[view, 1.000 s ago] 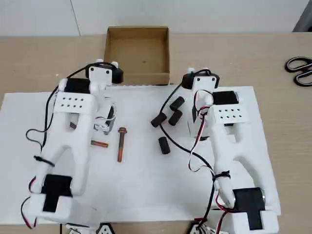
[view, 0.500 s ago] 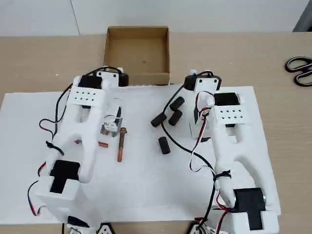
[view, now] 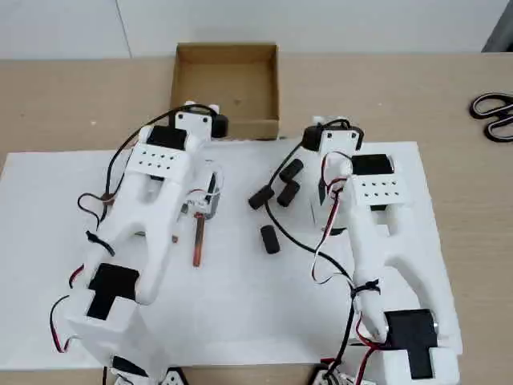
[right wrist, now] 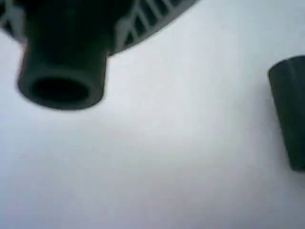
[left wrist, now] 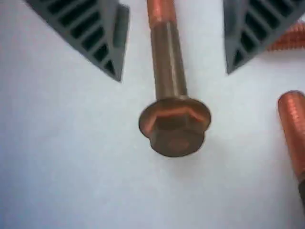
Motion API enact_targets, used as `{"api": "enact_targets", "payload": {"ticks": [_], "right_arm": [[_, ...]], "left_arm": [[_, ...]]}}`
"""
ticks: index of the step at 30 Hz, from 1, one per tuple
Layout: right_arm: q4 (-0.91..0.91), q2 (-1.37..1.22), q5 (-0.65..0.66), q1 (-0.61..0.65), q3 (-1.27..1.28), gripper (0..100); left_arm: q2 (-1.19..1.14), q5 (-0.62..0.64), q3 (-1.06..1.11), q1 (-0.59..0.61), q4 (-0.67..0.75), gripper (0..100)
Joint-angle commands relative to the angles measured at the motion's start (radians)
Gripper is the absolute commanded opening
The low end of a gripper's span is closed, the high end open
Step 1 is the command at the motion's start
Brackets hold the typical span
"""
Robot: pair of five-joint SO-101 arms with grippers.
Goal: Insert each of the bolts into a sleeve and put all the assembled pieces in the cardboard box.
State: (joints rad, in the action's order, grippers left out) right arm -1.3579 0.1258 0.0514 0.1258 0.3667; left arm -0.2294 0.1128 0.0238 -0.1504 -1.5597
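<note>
Left side, change first. Left gripper (view: pixel 200 205) now over the head end of the long bolt (view: pixel 197 243) on the white sheet (view: pixel 240 313). Well left of it a second ago, just beside it half a second ago. Carried right and slightly farther away with the whole left arm. Released, jaws wide apart. In the wrist view, dark ribbed fingers (left wrist: pixel 90 33) on either side of the shaft, touching neither side as far as can be seen, hex head just beyond the tips. Another bolt (left wrist: pixel 291 136) close by.

Long bolt unmoved across all three frames: same spot, flat on the sheet, head toward the far side, between the left arm and the sleeves.

Reads as lined up for a pick, not yet closed. Judged: grasp of the first bolt in hand, task barely begun, nothing yet inserted.

Far, left of centre: cardboard box (view: pixel 174 80) on the table (view: pixel 80 96), no assembled piece visible inside. No difference from the earlier frames.

Centre: four black sleeves (view: pixel 270 239) loose on the sheet, three clustered, one nearer. None shifted.

Right of centre: right gripper (view: pixel 325 204) just right of the cluster, same pose as earlier. Nearest sleeve (right wrist: pixel 62 76) hard against it in the wrist view, open end toward the camera. Clenched on it or released: cannot tell.

Far right: scissors (view: pixel 493 116) on the bare table, untouched.
</note>
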Motion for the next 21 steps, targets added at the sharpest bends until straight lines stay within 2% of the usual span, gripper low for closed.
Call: {"api": "enact_targets", "payload": {"ticks": [1, 21], "right_arm": [[0.015, 0.039, 0.005, -0.008, -0.005, 0.4], [0.028, 0.039, 0.005, -0.008, -0.005, 0.4]], "left_arm": [[-0.034, 0.003, -0.036, -0.003, 0.014, 14], [-0.190, 0.006, -0.035, -0.003, 0.075, 14]]}}
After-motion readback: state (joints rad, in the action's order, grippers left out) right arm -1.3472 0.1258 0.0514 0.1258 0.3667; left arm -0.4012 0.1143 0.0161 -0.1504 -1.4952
